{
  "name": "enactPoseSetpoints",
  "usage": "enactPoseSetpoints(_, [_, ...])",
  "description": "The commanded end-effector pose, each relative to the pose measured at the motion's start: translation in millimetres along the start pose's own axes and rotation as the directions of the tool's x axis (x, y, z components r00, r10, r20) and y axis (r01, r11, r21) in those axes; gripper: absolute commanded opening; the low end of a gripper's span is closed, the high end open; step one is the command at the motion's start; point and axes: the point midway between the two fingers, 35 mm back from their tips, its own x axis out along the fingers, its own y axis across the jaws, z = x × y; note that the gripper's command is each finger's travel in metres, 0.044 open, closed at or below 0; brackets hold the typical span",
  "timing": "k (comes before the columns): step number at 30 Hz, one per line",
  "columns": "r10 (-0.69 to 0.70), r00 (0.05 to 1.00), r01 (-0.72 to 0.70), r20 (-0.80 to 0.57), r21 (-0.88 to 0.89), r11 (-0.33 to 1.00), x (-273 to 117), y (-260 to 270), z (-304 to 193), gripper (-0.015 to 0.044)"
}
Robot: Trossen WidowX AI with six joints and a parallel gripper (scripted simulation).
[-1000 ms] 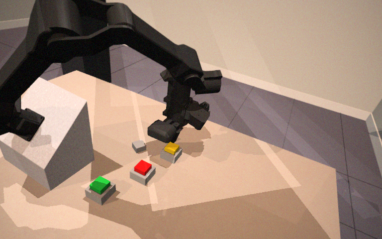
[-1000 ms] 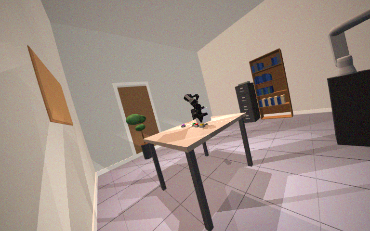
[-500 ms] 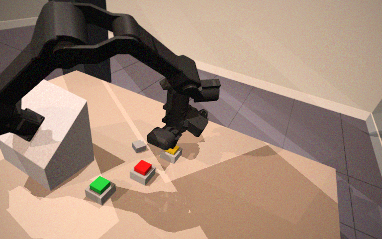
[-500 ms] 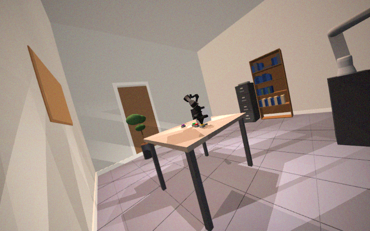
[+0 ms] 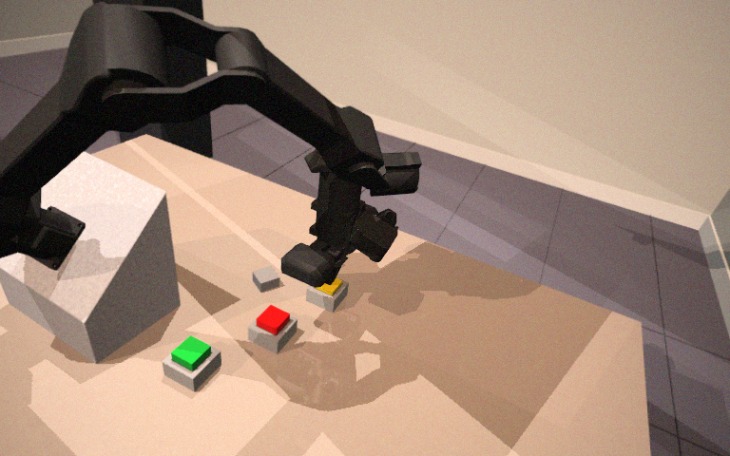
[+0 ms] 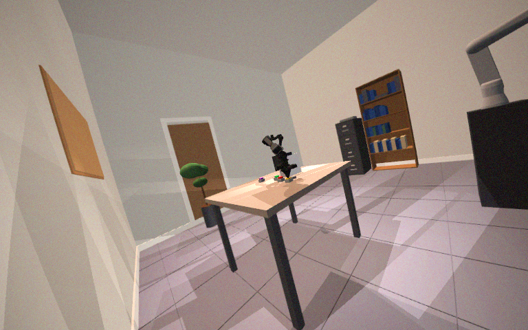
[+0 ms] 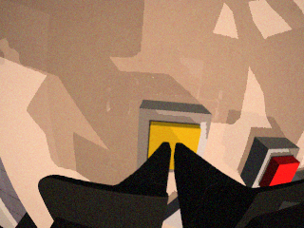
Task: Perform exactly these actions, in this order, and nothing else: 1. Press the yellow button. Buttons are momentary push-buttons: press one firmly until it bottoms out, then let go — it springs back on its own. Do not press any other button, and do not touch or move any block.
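Observation:
The yellow button (image 5: 330, 287) (image 7: 185, 135) sits in a grey square housing on the table. My gripper (image 5: 329, 281) (image 7: 171, 148) is shut with nothing between its fingers. Its two narrow black tips are over the yellow cap, at or very near its surface. The cap looks low in its housing, with little of its side showing, but the fingers hide part of it. How far down it is cannot be told exactly.
A red button (image 5: 272, 319) (image 7: 283, 172) stands beside the yellow one, with a green button (image 5: 191, 352) beyond. A small grey block (image 5: 266, 277) lies near the gripper. A big pale wedge (image 5: 137, 271) stands closer to the arm's base. A purple button (image 6: 261, 179) shows farther off.

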Motion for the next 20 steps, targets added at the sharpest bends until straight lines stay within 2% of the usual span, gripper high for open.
enactPoseSetpoints(1, [-0.004,1.000,0.004,-0.001,-0.004,1.000,1,-1,0,0.0020])
enactPoseSetpoints(4, [-0.002,1.000,0.002,-0.002,-0.004,1.000,-29,0,0,0.0020])
enactPoseSetpoints(8, [-0.002,1.000,0.002,-0.002,-0.005,1.000,-33,-1,0,0.0020])
enactPoseSetpoints(10, [0.000,1.000,0.000,-0.002,-0.006,1.000,-44,0,-6,0.0072])
enactPoseSetpoints(14, [0.001,1.000,-0.001,-0.005,-0.008,1.000,-93,-4,-42,0.0178])
enactPoseSetpoints(19, [0.001,1.000,-0.001,-0.005,-0.008,1.000,-95,-4,-44,0.0309])
enactPoseSetpoints(20, [0.001,1.000,-0.001,-0.005,-0.008,1.000,-95,-4,-44,0.0309])
